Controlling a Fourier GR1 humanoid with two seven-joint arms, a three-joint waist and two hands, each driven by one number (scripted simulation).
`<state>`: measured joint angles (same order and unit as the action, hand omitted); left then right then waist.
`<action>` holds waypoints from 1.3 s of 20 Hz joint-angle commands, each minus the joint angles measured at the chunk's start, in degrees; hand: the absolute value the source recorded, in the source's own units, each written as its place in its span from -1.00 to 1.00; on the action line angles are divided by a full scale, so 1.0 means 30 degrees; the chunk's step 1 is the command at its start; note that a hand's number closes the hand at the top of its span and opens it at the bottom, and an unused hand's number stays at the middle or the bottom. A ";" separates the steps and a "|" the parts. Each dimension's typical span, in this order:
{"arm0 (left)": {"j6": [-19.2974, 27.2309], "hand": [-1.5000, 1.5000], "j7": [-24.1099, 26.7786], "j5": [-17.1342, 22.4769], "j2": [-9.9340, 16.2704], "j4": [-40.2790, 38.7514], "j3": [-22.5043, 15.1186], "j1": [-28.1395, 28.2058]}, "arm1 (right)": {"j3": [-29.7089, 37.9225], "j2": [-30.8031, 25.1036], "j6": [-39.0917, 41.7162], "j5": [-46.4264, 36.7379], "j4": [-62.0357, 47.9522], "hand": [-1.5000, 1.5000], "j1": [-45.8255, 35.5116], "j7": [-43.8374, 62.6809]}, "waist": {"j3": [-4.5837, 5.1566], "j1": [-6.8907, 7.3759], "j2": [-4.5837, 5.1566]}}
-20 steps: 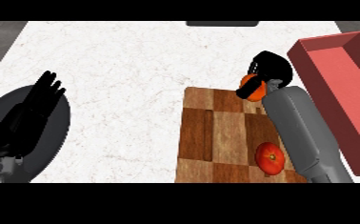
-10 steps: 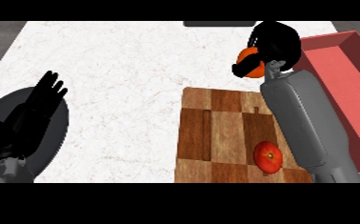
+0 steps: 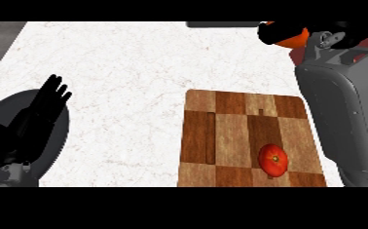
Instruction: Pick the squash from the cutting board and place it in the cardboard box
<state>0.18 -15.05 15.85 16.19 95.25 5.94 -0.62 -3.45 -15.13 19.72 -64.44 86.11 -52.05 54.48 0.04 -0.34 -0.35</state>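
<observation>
Resting at the far left: left hand (image 3: 49, 101), black, fingers straight and spread, pointing up, holding nothing; beneath and around it a dark round plate (image 3: 59, 138), grey-black, cut off by the left edge, with nothing visible on it apart from the hand and forearm lying across.

Right of that hand, well apart, across a stretch of white speckled counter (image 3: 129, 67): cutting board (image 3: 230, 130), wooden, checkered in light and dark brown blocks, with a long dark groove near its left side; on the board, toward its lower right corner, a red round tomato (image 3: 273, 158) with a small dark stem spot, lying alone and touched by nothing.

Further right and higher, beyond the board's far edge: right hand (image 3: 282, 30), black, fingers curled round the squash (image 3: 295, 39); squash showing only as a bright orange rounded patch between the dark fingers, mostly hidden, lifted clear of the board; grey forearm running down from that hand along the right edge, just clear of the board's right side.

Just right of the right hand, behind the wrist: a sliver of red, the cardboard box (image 3: 358, 53), largely hidden by the arm; contents impossible to tell; squash near it, not seen inside it.
</observation>
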 commanded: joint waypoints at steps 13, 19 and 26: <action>-0.0680 0.00 -0.1349 0.0581 0.0634 0.0693 0.1087 -0.0952 | 0.4658 -0.4771 -0.0057 0.0087 -0.1986 1.00 0.1374 -0.3159 | -0.0026 0.0227 0.0132; -0.1120 0.00 -0.0909 0.0468 0.0049 0.1146 0.1041 0.0405 | 0.5858 -0.5638 -0.2317 0.0666 -0.2693 1.00 0.3363 -0.5810 | -0.0023 0.0262 0.0111; -0.0640 0.00 -0.0051 -0.0734 -0.0695 0.0514 0.0714 0.0103 | 0.6797 -0.5468 -0.4721 0.1457 -0.5753 1.00 0.4628 -0.8092 | -0.0021 0.0254 0.0131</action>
<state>-2.63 -15.03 14.73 15.05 94.75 8.34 -1.67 14.52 -30.82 7.87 -62.22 72.85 -39.74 33.86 -0.02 0.32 0.07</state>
